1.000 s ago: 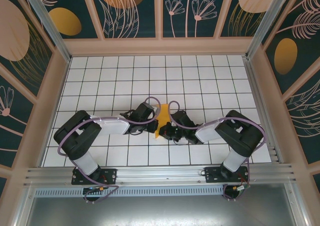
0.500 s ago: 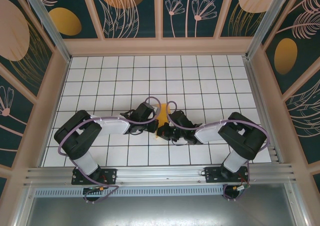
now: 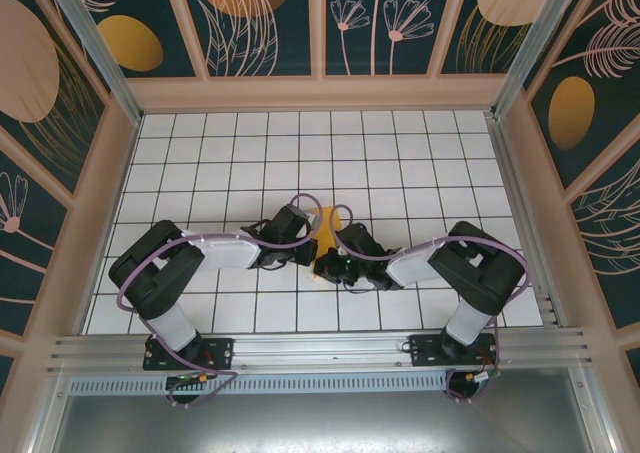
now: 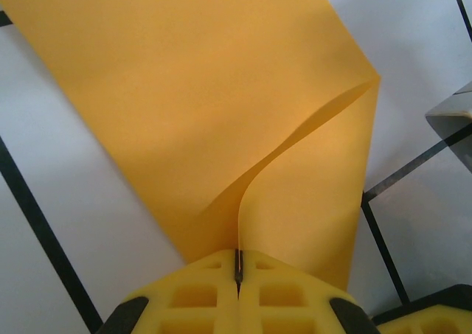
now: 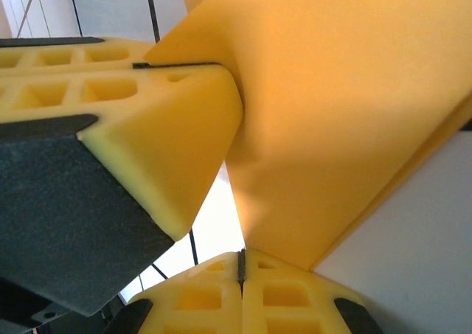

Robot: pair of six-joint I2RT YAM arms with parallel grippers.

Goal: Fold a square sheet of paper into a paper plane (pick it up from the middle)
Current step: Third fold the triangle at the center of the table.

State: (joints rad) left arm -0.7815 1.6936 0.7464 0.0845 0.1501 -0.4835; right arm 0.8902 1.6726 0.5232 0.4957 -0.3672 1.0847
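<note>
The square sheet of paper [image 3: 336, 219] is orange-yellow, bent over itself and lifted between my two grippers at the middle of the tiled table. My left gripper [image 3: 312, 255] is shut on it: in the left wrist view a curled edge of the paper [image 4: 206, 91] runs straight into the closed slot of the left gripper [image 4: 238, 264]. In the right wrist view a lower corner of the paper [image 5: 346, 127] comes down into the closed right gripper [image 5: 241, 264]. The left gripper's yellow fingers [image 5: 169, 127] pinch another edge just above. In the top view my right gripper [image 3: 330, 265] nearly touches the left one.
The white gridded table [image 3: 300, 153] stretches open beyond the grippers toward the back wall [image 3: 320, 91]. Side walls [image 3: 95, 203] close it left and right. An aluminium rail [image 3: 320, 348] runs along the near edge by the arm bases.
The right gripper has edged left toward the left gripper. A flap of the paper is still in view beyond the two grippers. Both stay shut.
</note>
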